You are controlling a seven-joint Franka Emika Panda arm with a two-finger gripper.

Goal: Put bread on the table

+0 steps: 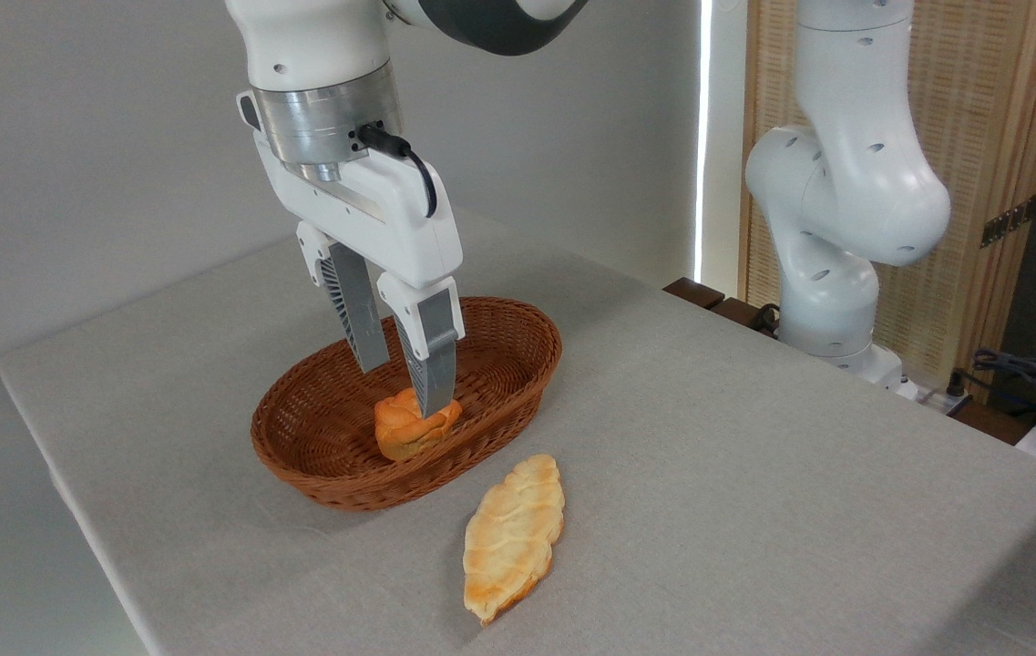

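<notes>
Bread (410,426), lumpy orange, inside woven wicker basket (518,360).

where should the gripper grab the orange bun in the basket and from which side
Grip the bread across its chunky middle, coming straight down from above. It sits low inside the wicker basket, whose raised rim blocks a sideways approach, and its lumpy top faces up. The gripper is already over it, one finger in front of the bun and the other behind. Whether they are pressing on it cannot be told.
</notes>
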